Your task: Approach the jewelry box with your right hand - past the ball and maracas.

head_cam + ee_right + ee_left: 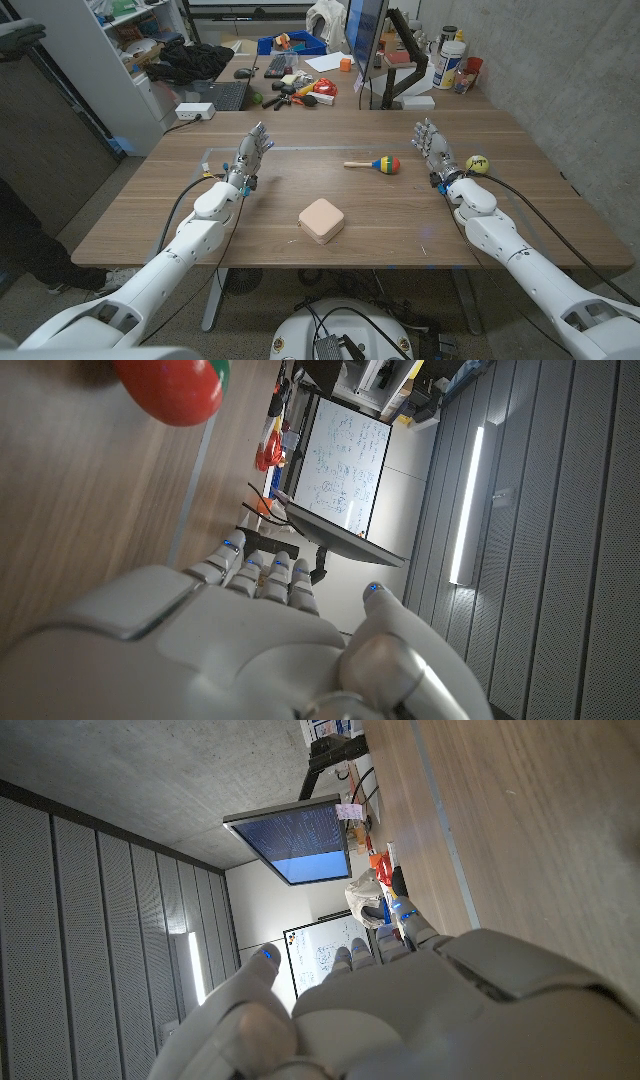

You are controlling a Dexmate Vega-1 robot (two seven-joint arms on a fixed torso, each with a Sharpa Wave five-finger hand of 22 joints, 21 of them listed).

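Note:
A pale pink square jewelry box (321, 220) sits on the wooden table (300, 185) near its front edge, at the middle. A maraca (378, 164) with a red, yellow, green and blue head lies farther back, right of centre; its red end (170, 388) is close to my right hand (270, 650). A small yellow ball (477, 164) rests just right of my right hand (434, 148), which is held level with fingers pointing forward and holds nothing. My left hand (248, 157) is held the same way at the left, holding nothing; its palm side fills the lower part of the left wrist view.
Behind the table stands a desk with a monitor (366, 30), keyboards, a blue tray and tools. A grey cabinet (70, 80) is at the left and a concrete wall at the right. A dark figure (20, 240) is at the left edge.

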